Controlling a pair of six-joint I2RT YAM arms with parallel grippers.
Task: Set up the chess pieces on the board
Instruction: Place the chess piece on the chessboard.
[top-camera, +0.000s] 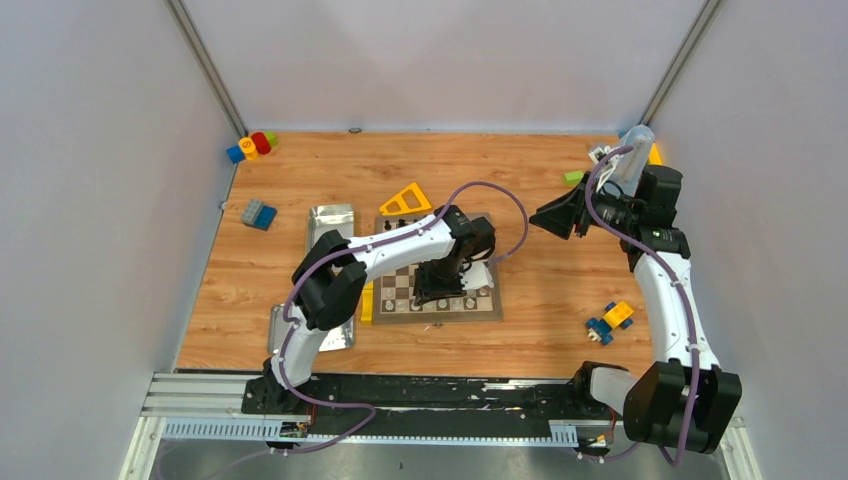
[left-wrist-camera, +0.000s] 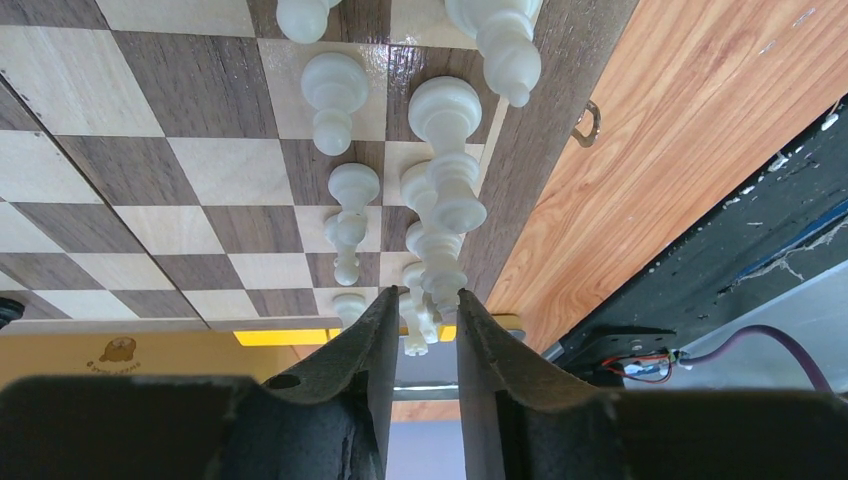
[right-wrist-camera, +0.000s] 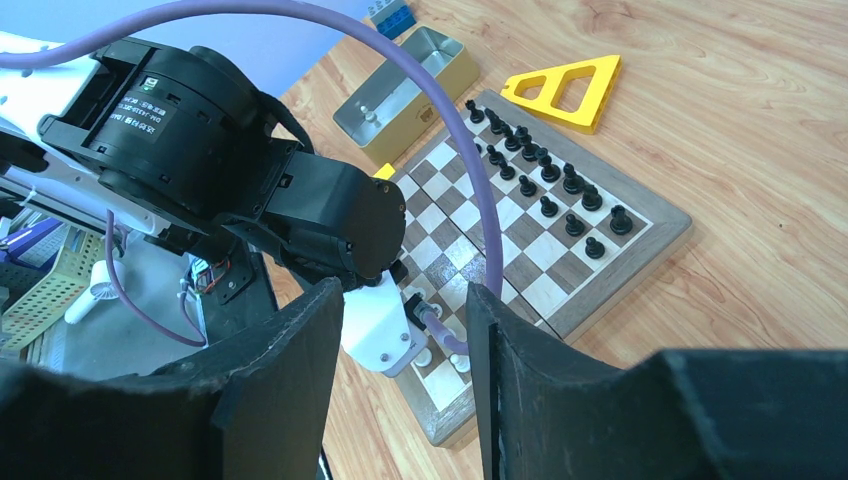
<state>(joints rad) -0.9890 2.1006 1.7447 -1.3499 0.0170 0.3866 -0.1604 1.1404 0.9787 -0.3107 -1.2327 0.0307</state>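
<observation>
While the right hand (right-wrist-camera: 405, 300) hangs half-open and empty, the left hand (left-wrist-camera: 425, 300), slightly parted, flanks a white piece (left-wrist-camera: 416, 332).

Black pieces (right-wrist-camera: 548, 170) and white pieces (left-wrist-camera: 335, 85) line the board (right-wrist-camera: 560, 272).

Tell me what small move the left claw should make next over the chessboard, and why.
Probably lift the left claw straight up. Its jaws stand apart around a small pale silvery-white chess piece on the checkered wooden chessboard, with a gap on one side, so the piece looks free. More pale pieces stand close beside it, so a sideways move could topple them.
</observation>
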